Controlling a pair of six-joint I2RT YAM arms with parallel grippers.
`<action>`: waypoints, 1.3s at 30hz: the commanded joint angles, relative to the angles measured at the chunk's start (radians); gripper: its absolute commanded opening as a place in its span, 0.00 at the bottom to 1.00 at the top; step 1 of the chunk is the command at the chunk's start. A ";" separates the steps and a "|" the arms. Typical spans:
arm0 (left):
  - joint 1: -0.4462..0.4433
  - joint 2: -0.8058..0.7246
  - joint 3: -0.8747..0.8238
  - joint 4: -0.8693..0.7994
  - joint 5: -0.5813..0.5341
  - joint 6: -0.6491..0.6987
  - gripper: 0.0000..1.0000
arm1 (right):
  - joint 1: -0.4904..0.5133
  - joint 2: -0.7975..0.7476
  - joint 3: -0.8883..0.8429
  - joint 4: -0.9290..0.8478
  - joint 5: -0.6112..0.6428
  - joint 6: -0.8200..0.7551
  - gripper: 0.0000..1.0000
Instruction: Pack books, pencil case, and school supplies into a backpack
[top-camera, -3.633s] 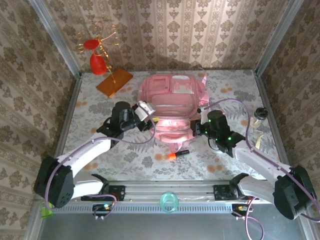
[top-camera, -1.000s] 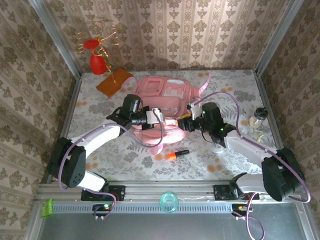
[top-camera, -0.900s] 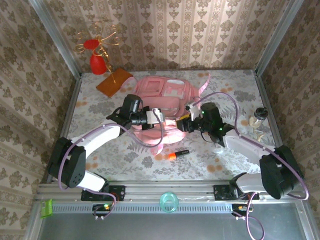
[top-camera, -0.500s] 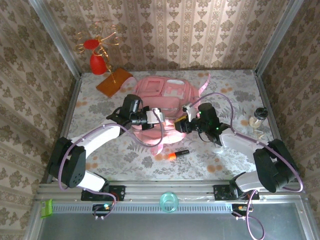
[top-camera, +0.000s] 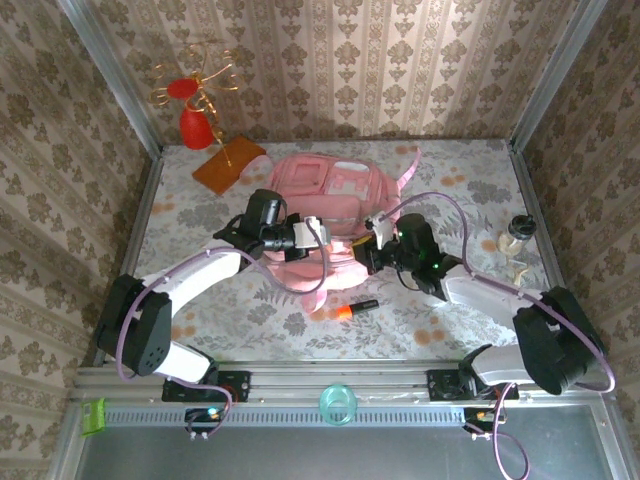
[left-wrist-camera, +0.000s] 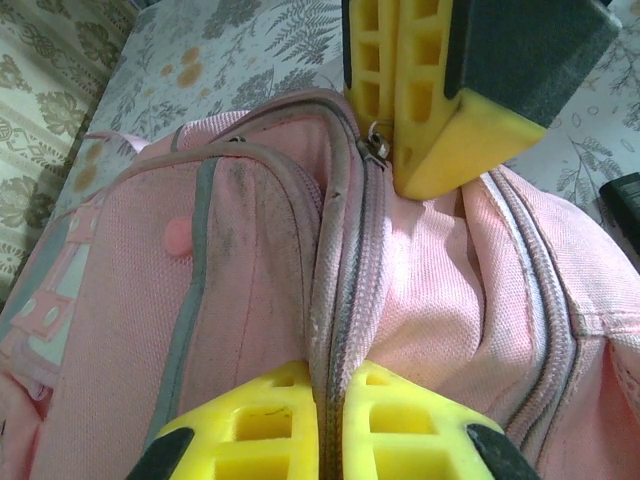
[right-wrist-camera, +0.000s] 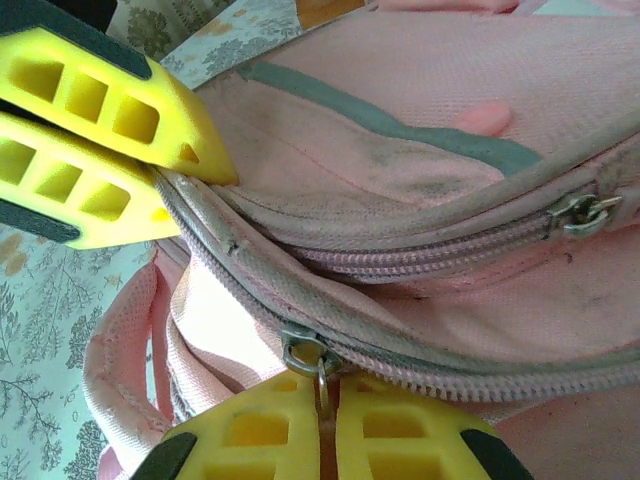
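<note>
Two grips act on the pink backpack (top-camera: 335, 185), lying centrally on the table (top-camera: 200, 300). The left gripper (left-wrist-camera: 330, 400) is clenched on its zipper seam (left-wrist-camera: 340, 300). The right gripper (right-wrist-camera: 328, 410) is clenched on the zipper pull (right-wrist-camera: 305, 352). The marker (top-camera: 355, 309) lies just in front.

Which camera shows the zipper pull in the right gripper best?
Right wrist: the zipper pull sits close up, pinched in the shut right gripper. Left wrist shows it smaller, against that gripper's tip. From above it is too small to make out.
</note>
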 joint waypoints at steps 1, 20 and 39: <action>0.030 -0.043 0.020 0.033 0.038 -0.005 0.00 | -0.018 -0.048 -0.023 -0.083 0.091 0.001 0.00; 0.113 -0.087 -0.063 0.022 0.032 0.078 0.00 | -0.130 0.020 0.127 -0.362 -0.027 -0.003 0.00; 0.204 -0.151 -0.129 0.059 0.220 0.113 0.00 | -0.249 0.330 0.381 -0.486 0.207 0.141 0.00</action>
